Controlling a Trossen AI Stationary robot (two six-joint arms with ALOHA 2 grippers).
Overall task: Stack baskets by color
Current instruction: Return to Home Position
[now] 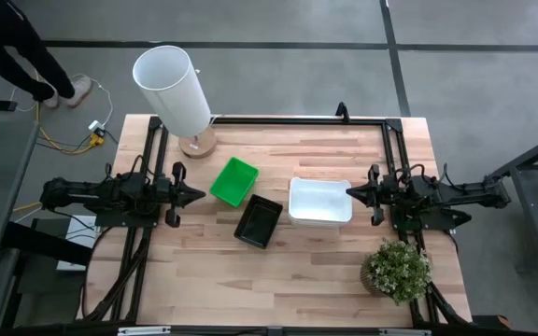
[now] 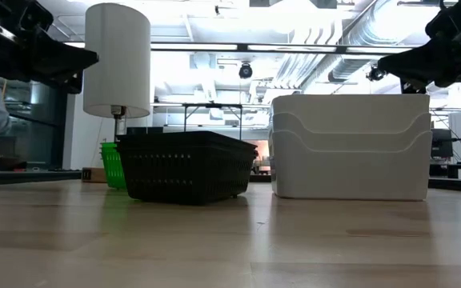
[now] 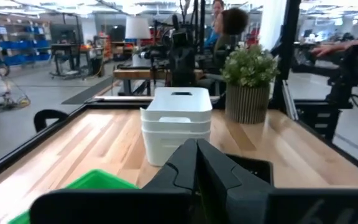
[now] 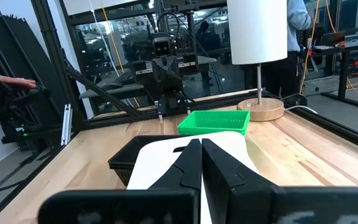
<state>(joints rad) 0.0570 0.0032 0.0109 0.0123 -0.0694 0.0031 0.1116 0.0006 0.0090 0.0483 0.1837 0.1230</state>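
A bright green basket (image 1: 233, 180) sits on the table left of centre, bottom down. A black slatted basket (image 1: 259, 222) stands just beside it toward the near edge, and also shows in the low view (image 2: 186, 166). White baskets (image 1: 319, 201) are nested in a stack at centre right (image 2: 350, 146). My left gripper (image 1: 201, 195) hovers shut at the table's left side, pointing level toward the green basket. My right gripper (image 1: 350, 192) hovers shut at the right side, pointing level at the white stack. Neither touches anything.
A tall white lamp (image 1: 174, 91) on a round wooden base stands at the far left. A potted green plant (image 1: 396, 271) sits at the near right corner. A black frame rail (image 1: 297, 119) runs along the table's far edge. A person (image 1: 12, 51) stands beyond the far left corner.
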